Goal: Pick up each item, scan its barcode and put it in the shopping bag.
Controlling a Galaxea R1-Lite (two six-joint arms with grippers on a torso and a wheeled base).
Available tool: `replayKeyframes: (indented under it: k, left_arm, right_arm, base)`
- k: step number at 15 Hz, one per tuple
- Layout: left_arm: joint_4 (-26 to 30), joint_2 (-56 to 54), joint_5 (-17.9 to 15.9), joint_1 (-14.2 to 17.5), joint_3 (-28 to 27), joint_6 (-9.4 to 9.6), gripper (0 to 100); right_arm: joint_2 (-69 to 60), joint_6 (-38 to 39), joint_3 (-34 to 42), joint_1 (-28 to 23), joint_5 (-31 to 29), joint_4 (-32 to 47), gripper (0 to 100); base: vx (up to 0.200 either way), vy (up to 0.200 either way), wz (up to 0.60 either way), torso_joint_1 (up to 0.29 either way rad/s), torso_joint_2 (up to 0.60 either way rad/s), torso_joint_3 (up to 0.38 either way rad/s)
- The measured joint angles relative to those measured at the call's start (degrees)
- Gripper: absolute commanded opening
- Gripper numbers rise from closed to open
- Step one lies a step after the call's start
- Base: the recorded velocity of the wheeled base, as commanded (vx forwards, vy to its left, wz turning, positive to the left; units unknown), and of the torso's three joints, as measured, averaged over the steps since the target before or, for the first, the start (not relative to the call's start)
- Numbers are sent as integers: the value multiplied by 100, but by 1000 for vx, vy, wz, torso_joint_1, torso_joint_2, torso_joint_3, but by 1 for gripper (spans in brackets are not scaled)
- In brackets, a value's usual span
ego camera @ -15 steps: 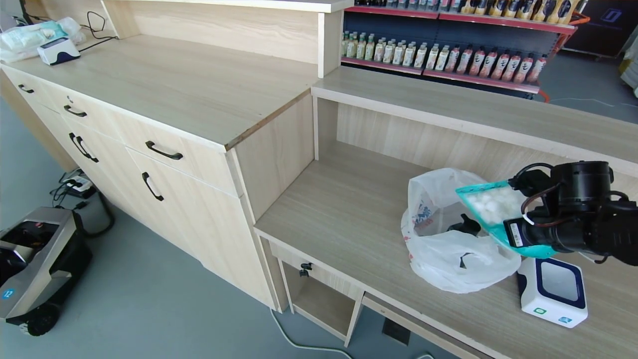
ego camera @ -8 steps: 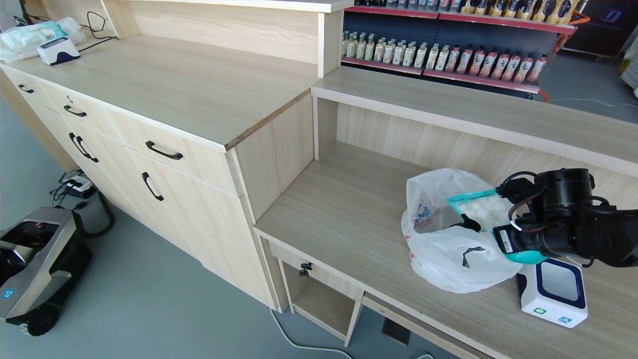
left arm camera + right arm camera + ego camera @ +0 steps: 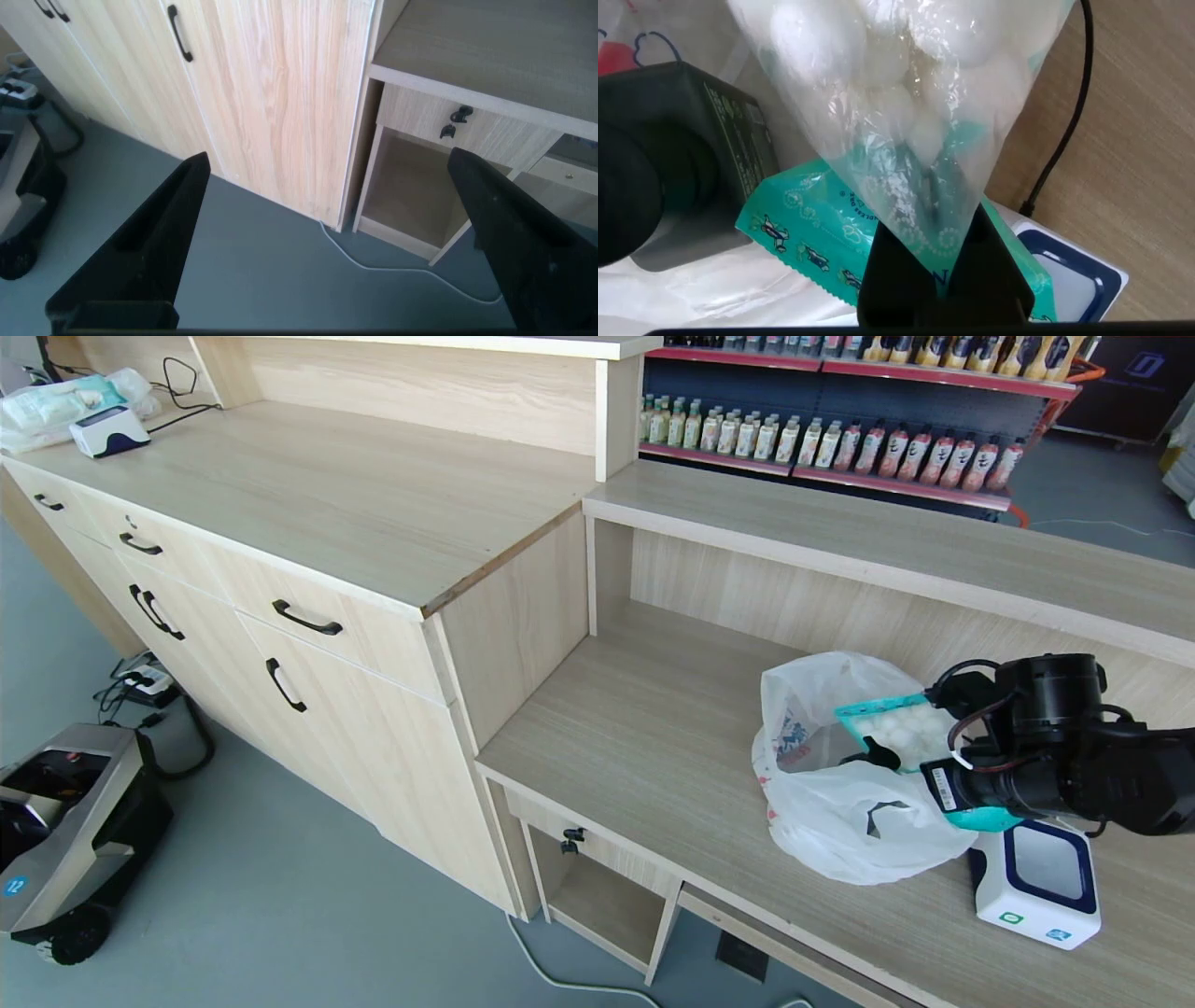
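A teal-edged clear pouch of white cotton balls (image 3: 892, 725) hangs tilted over the mouth of the white plastic shopping bag (image 3: 840, 812), its far end inside the opening. My right gripper (image 3: 938, 751) is shut on the pouch's near edge; in the right wrist view the fingers (image 3: 943, 271) pinch the pouch (image 3: 906, 121) at its seam. Inside the bag a dark item (image 3: 687, 177) shows. The white and blue barcode scanner (image 3: 1036, 882) sits just beside the bag. My left gripper (image 3: 327, 243) is open, hanging over the floor in front of the counter.
The low wooden counter (image 3: 653, 728) has free room left of the bag. A taller counter (image 3: 308, 485) stands to the left, holding another scanner (image 3: 107, 429) and packets (image 3: 65, 397). A drinks shelf (image 3: 822, 439) stands behind. A cable (image 3: 1060, 140) runs past the scanner.
My right gripper has lowered the cotton ball pouch leftward into the bag's mouth, most of it within the first half second. The left arm has not moved.
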Motion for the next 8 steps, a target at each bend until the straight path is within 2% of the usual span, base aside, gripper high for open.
replayKeyframes:
  k: [5,8]
  left_arm:
    - [-1,0,0,2,0,0,100]
    - [0,0,2,0,0,0,100]
  right_arm:
    - [-9,-10,56,0,617,13,0]
    - [-12,-18,105,-5,639,39,0]
  base:
    - [0,0,0,0,0,0]
    - [0,0,0,0,0,0]
